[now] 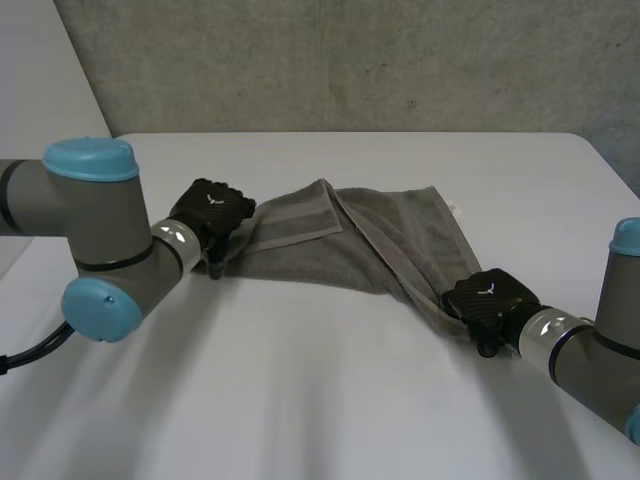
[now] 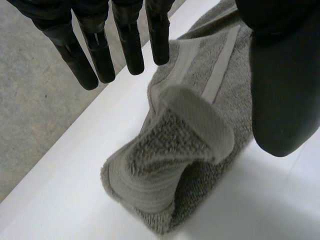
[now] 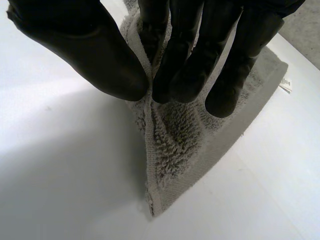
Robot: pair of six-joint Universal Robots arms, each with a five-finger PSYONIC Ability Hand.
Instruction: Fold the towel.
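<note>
The towel (image 1: 380, 230), rumpled on the table (image 1: 300, 400), is being pinched at one corner by the right hand (image 3: 90, 55) (prob. for folding over), the left hand (image 2: 280, 75) being held, fingers straight w/ nothing gripped, at the opp. corner.

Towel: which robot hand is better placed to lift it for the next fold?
Probably right: the right hand pinches the towel near a corner; the left hand hangs open over its corner.
</note>
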